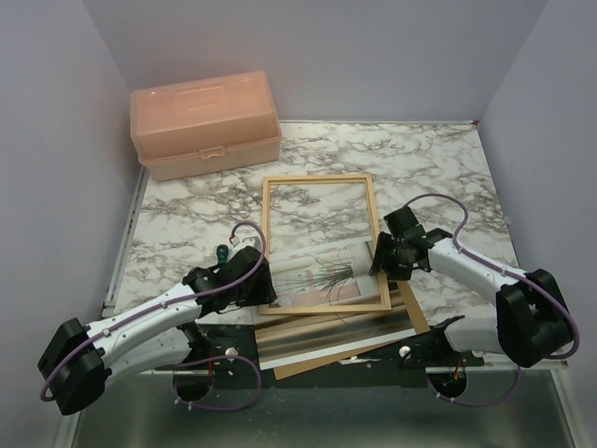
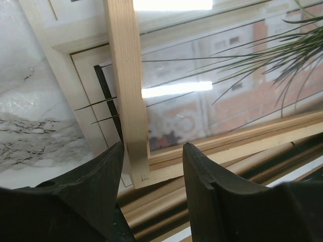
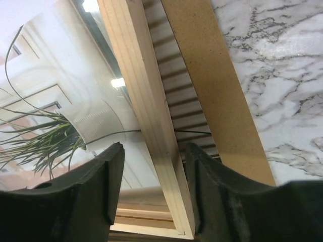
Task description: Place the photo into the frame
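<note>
The frame [image 1: 320, 180], thin light-wood bars, lies flat mid-table. The photo [image 1: 322, 274], a spiky plant at a window, lies under the frame's near half and shows through it. My left gripper [image 1: 264, 282] sits at the frame's near left corner. In the left wrist view its gripper [image 2: 151, 164] is open, astride the left bar [image 2: 123, 75], with the photo [image 2: 237, 85] beyond. My right gripper [image 1: 381, 258] is at the right bar. In the right wrist view this gripper [image 3: 154, 176] straddles the bar [image 3: 136, 75] near the corner; a gap shows on the inner side. The photo [image 3: 50, 126] runs under that bar.
A brown backing board [image 1: 417, 317] lies beneath the frame and photo, jutting out on the right [image 3: 212, 75]. A pale reflective sheet edge [image 1: 326, 343] pokes out toward the arm bases. A peach toolbox [image 1: 205, 124] stands at the back left. Purple walls close in three sides.
</note>
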Motion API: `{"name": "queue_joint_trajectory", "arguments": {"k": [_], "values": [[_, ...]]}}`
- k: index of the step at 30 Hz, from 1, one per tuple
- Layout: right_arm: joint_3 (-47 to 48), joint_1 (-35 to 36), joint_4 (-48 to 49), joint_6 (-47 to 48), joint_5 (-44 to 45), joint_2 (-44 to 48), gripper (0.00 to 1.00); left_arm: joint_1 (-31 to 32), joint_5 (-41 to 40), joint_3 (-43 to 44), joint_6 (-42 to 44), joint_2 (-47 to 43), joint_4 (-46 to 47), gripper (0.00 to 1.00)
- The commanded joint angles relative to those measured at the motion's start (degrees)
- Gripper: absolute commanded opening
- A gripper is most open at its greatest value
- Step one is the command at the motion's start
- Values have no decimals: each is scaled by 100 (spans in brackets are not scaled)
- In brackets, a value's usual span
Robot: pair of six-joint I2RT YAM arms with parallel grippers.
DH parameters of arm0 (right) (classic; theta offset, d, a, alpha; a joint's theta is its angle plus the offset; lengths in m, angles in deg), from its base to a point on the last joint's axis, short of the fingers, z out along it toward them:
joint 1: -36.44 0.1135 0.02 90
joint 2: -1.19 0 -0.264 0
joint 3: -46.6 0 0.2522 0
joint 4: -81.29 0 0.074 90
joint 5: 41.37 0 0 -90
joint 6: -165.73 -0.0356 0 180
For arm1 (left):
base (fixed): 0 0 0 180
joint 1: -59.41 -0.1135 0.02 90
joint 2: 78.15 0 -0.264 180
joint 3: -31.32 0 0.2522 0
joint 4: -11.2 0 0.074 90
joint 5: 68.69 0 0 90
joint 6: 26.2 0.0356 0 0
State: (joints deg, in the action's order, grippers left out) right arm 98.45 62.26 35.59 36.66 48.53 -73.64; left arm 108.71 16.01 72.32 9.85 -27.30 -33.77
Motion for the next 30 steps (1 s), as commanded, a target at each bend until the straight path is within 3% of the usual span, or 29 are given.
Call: {"name": "queue_joint_trajectory", "arguments": {"k": [1, 8, 13, 22, 30], "values": [[-198, 19, 339, -78, -126, -91, 52, -42, 97, 195, -151, 464, 79, 48], [-108, 19, 303, -21, -184, -109, 18, -43, 136, 388, -68, 752, 280, 33], [77, 19, 183, -20, -59, 44, 1, -41, 135, 598, 54, 795, 325, 24], [509, 10, -93, 20, 546, 147, 1, -39, 281, 1153, 288, 1386, 551, 21], [1165, -204, -252, 390, 896, -315, 1, -41, 482, 1922, 441, 2077, 775, 21]]}}
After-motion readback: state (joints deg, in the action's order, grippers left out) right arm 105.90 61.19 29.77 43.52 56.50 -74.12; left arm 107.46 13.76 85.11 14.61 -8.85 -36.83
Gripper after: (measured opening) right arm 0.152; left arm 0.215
